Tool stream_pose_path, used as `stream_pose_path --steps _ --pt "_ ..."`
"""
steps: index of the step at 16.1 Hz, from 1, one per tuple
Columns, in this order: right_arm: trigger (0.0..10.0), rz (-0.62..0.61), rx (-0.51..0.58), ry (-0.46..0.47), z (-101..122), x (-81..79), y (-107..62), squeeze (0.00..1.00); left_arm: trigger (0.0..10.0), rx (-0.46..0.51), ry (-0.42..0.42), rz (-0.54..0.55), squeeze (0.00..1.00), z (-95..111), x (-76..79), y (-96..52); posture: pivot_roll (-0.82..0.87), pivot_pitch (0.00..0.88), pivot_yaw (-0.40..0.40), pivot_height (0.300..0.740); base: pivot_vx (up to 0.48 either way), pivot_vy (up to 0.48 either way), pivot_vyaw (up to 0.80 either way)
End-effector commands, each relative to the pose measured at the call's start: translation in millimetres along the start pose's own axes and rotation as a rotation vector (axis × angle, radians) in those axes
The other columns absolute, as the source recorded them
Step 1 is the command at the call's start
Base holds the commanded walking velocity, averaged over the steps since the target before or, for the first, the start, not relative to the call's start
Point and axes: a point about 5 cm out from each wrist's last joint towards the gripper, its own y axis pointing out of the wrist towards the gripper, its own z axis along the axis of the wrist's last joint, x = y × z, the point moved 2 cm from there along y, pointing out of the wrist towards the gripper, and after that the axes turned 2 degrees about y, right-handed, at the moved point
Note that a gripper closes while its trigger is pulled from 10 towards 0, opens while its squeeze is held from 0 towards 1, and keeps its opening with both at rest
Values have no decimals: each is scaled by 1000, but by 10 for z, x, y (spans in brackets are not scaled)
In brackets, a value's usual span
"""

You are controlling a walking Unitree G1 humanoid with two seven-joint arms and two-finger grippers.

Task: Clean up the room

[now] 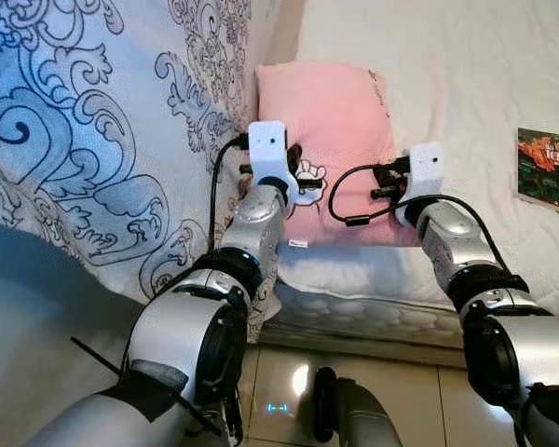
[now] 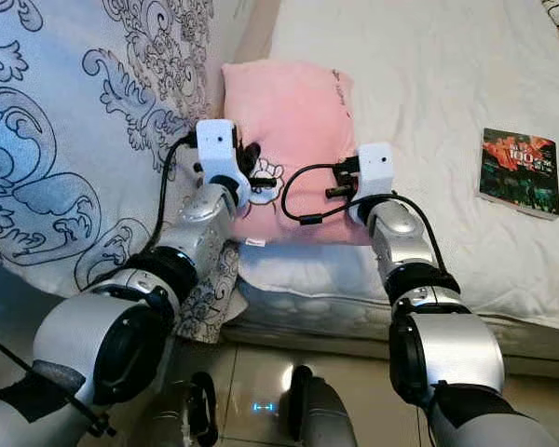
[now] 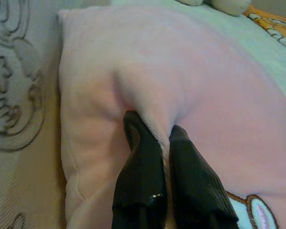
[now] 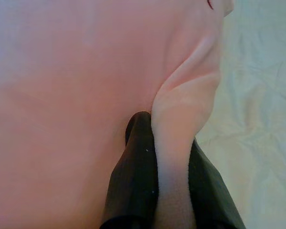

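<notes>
Pink pillow (image 1: 331, 130) pinched by left end effector (image 3: 157, 138) and right end effector (image 4: 169, 129); book (image 2: 520, 173) lettering unreadable.

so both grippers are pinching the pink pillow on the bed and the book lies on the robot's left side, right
Not quite. Both the left gripper and right gripper do pinch folds of the pink pillow, but the left eye view shows the book lying on the robot's right.

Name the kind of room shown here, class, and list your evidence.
Most likely a bedroom: a white-sheeted mattress carries a pink pillow pinched by both tools, with a blue-patterned curtain beside it.
</notes>
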Motion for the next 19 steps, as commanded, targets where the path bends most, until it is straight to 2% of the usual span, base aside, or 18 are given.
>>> stream_pose_path --steps 1,2,3,4,7,9,11,12,14,15,18,19 --pt "10000 -5 -57 63 -192 -18 -39 0 10000 0 26 -27 1000 46 25 19 -144 192 4 740 0 0 0" --pt "10000 -10 -57 84 -193 -15 -38 0 10000 1 31 -34 1000 50 30 20 -144 190 5 740 0 0 0" --pt "10000 -12 -52 118 -185 -22 -31 1000 10000 1 27 -40 1000 70 22 27 -144 176 8 740 0 0 0" --pt "10000 -9 -40 164 -173 -51 -18 1000 10000 12 37 -46 1000 134 1 44 -142 154 11 740 0 0 0" --pt "10000 -25 -7 204 -115 -63 4 1000 10000 28 93 -67 1000 214 -34 59 -141 87 20 740 0 0 0" --pt "10000 -66 142 167 90 -45 -7 1000 10000 78 112 -68 1000 352 -225 56 -132 0 30 740 0 0 0" --pt "10000 -101 225 151 132 -41 -86 1000 10000 107 124 -70 1000 417 -332 41 -128 0 32 740 0 0 0" --pt "10000 -124 298 127 125 -101 -247 1000 10000 159 108 -72 1000 482 -429 5 -125 0 33 740 0 0 0" --pt "10000 -153 320 117 49 -169 -444 1000 10000 210 95 -78 1000 498 -493 -60 -126 0 34 740 0 0 0" --pt "10000 -196 317 100 -34 -168 -594 1000 10000 232 102 -75 1000 427 -513 -145 -123 0 33 740 0 0 0" --pt "10000 -289 325 57 -169 -69 -883 1000 10000 258 135 -97 1000 217 -453 -418 -109 0 20 740 0 0 0" --pt "10000 -361 341 47 -213 84 -1070 1000 10000 252 177 -91 1000 74 -489 -632 -100 0 14 740 0 0 0"
